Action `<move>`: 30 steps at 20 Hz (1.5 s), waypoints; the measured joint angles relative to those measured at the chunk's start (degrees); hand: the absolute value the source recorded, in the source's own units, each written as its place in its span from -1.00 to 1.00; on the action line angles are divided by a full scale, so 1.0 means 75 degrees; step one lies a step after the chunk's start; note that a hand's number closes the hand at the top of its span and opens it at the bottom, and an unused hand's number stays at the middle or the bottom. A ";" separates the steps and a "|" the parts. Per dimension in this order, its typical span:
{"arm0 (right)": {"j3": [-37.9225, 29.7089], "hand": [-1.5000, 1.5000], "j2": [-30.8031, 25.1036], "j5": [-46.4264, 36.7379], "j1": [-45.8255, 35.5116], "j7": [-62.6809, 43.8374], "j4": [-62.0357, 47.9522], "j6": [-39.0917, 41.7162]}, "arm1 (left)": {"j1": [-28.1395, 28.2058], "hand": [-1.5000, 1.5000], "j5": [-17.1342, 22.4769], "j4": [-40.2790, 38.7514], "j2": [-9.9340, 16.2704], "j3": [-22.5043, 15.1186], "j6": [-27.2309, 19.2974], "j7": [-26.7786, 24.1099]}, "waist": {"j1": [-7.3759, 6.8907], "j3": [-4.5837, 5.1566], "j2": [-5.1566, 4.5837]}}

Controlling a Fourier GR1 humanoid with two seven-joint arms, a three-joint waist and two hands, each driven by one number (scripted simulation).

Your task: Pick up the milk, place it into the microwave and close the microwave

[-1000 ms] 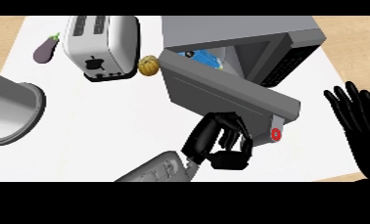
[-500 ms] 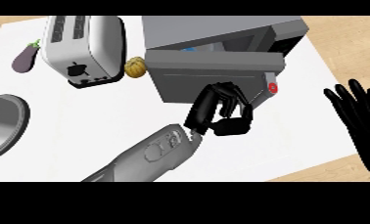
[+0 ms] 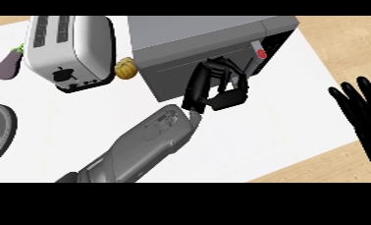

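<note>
The grey microwave (image 3: 210, 35) stands at the back of the counter, its door (image 3: 170, 74) swung almost flat against the front. Its red button (image 3: 261, 54) shows at the door's right end. No milk is in view; the inside of the microwave is hidden. My left hand (image 3: 216, 89) rests against the door's front near its right end, fingers relaxed and bent, holding nothing. At the view's right edge my right hand (image 3: 358, 109) stays open, fingers up.
A white toaster (image 3: 69, 47) stands left of the microwave, a small yellow-brown vegetable (image 3: 126, 68) between the two. An eggplant (image 3: 10, 64) lies at the far left, above the rim of a grey round dish (image 3: 4, 129). The counter's edge (image 3: 326, 62) runs past the microwave's right.
The microwave door has swung from partly open to nearly flat against the front, with my left hand moving along with it. The blue inside no longer shows. My right hand has stayed still.
</note>
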State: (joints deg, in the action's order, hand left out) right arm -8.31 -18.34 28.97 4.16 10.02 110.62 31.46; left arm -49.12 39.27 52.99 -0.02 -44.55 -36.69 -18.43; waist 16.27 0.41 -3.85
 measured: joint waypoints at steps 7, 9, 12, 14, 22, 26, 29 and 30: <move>-0.0099 -1.00 -0.0221 0.0376 -0.0223 -0.0267 0.0165 -0.0018 | 0.0049 1.00 0.0532 -0.0043 -0.0001 0.0035 -0.0006 -0.0641 | 0.0111 -0.0009 -0.0021; -0.0138 -1.00 -0.0296 0.0484 -0.0299 -0.0342 0.0212 -0.0027 | 0.0047 1.00 0.0656 -0.0067 -0.0001 0.0031 0.0017 -0.0787 | 0.0129 -0.0011 -0.0025; -0.0208 -1.00 -0.0387 0.0632 -0.0413 -0.0429 0.0258 -0.0057 | 0.0039 1.00 0.0802 -0.0106 0.0000 0.0012 0.0014 -0.1005 | 0.0156 -0.0017 -0.0035; -0.0235 -1.00 -0.0453 0.0738 -0.0449 -0.0494 0.0292 -0.0049 | 0.0053 1.00 0.0895 -0.0127 0.0001 0.0019 -0.0007 -0.1165 | 0.0195 -0.0019 -0.0035; -0.0311 -1.00 -0.0614 0.1125 -0.0599 -0.0726 0.0337 -0.0109 | 0.0013 1.00 0.1207 -0.0234 -0.0002 -0.0056 0.0042 -0.1650 | 0.0216 -0.0035 -0.0060; -0.0370 -1.00 -0.0725 0.1293 -0.0671 -0.0864 0.0371 -0.0161 | 0.0000 1.00 0.1345 -0.0293 -0.0001 -0.0096 0.0043 -0.1857 | 0.0236 -0.0036 -0.0057; -0.0430 -1.00 -0.0788 0.1419 -0.0704 -0.0935 0.0412 -0.0200 | 0.0012 1.00 0.1434 -0.0328 0.0001 -0.0099 0.0037 -0.2029 | 0.0270 -0.0039 -0.0053; -0.0440 -1.00 -0.0806 0.1469 -0.0707 -0.0962 0.0415 -0.0206 | 0.0013 1.00 0.1472 -0.0336 0.0000 -0.0098 0.0029 -0.2071 | 0.0281 -0.0040 -0.0052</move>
State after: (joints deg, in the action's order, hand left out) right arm -11.61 -24.39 39.99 -1.14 2.80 113.73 29.92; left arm -49.02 50.31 50.48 -0.02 -45.28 -36.48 -33.97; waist 18.38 0.11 -4.24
